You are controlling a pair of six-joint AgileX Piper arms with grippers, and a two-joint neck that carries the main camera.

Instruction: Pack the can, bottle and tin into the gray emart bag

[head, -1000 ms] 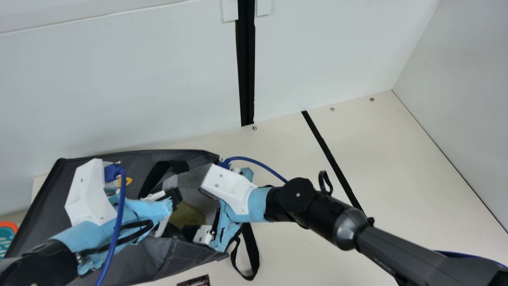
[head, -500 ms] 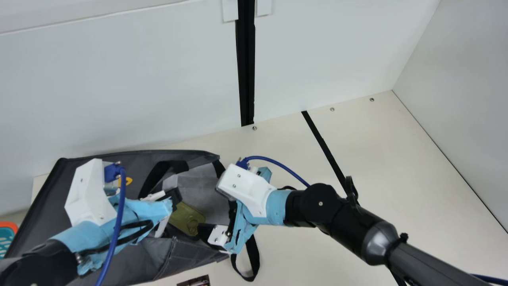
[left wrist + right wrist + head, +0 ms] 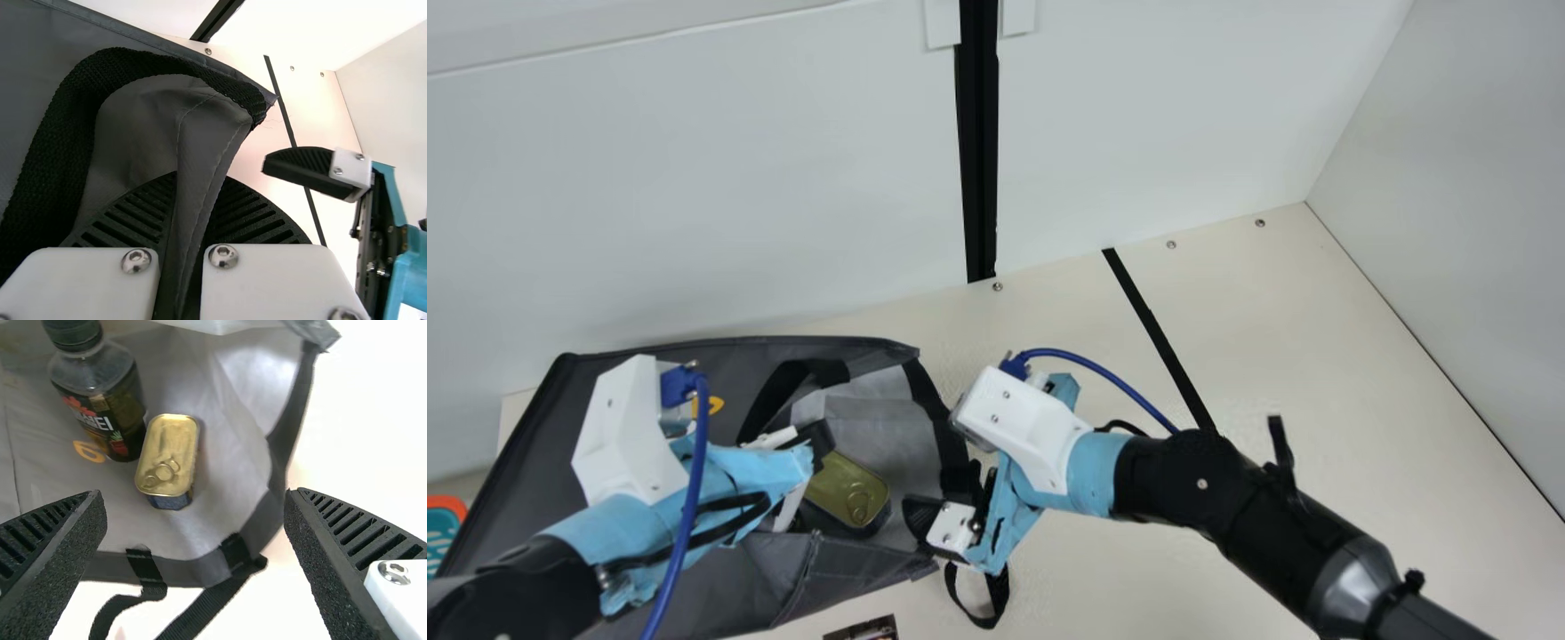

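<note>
Right wrist view: bottle (image 3: 100, 393) and tin (image 3: 168, 457) are sitting inside the bag (image 3: 230, 473), can uncertain; right end effector (image 3: 195, 513) is gaping, left one (image 3: 183, 223) pinching bag fabric.

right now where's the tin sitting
The tin lies inside the gray bag, left of centre in the main view; the right wrist view shows the bottle beside it.

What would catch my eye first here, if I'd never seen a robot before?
Probably the big gray bag at the main view's lower left, with the left gripper pinching a fold of its side. Then the shiny gold-topped tin lying inside, beside a dark bottle with a green cap. The right gripper stands wide open at the bag's mouth.
</note>
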